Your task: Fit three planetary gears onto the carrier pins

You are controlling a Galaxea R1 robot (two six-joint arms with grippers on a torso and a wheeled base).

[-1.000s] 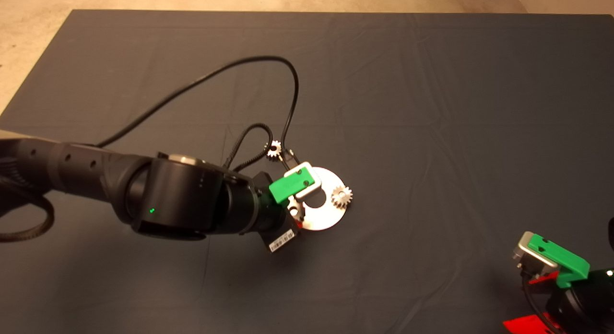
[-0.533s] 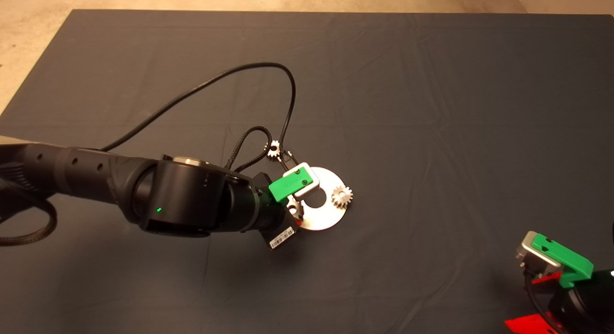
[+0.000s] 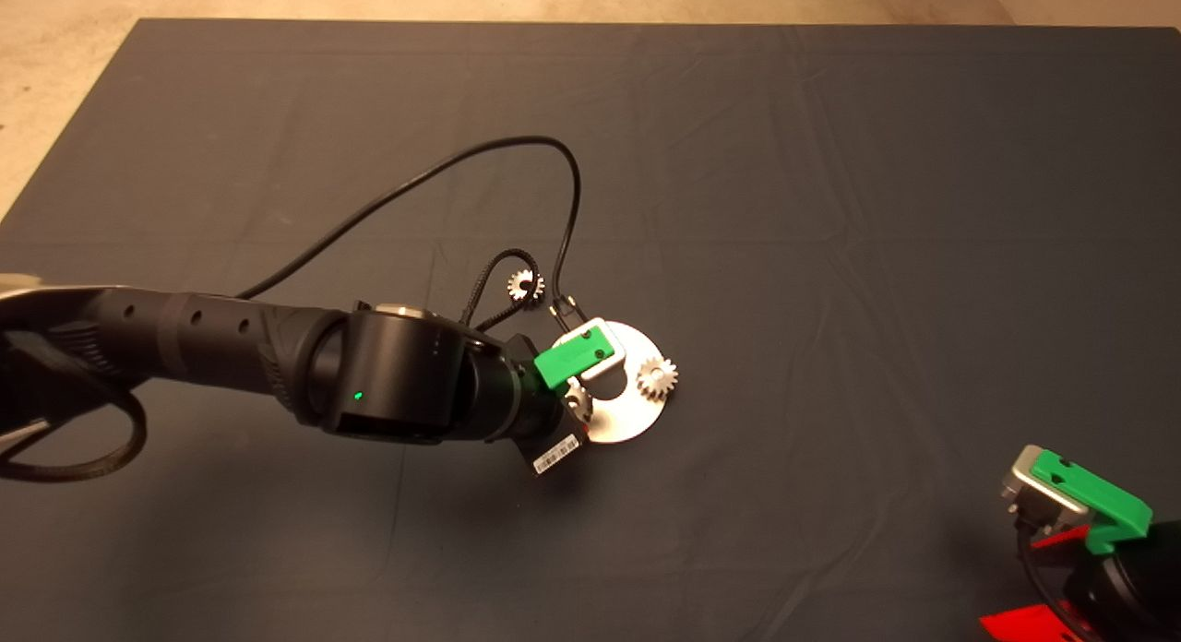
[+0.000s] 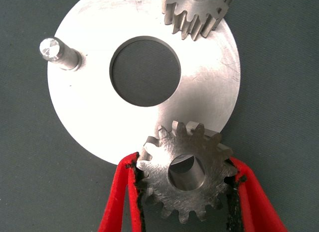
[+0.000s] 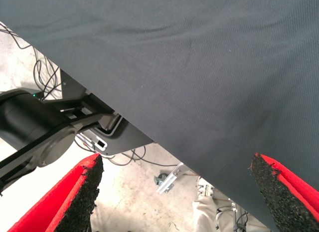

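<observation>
My left gripper is shut on a planetary gear and holds it over the near rim of the pale carrier disc. Pale metal shows through the held gear's bore. A second gear sits on a carrier pin at the disc's far rim. One bare pin stands upright on the disc. In the head view the left gripper is over the disc's left part, the seated gear is at its right, and a third gear lies loose on the mat behind the disc.
My right gripper is parked open at the mat's lower right corner; its wrist view looks past the mat's edge at the floor and cables. A black cable loops over the mat behind the left arm.
My left arm has shifted a little to the right with the gear in its fingers. The cable loop still lies across part of the loose gear.
</observation>
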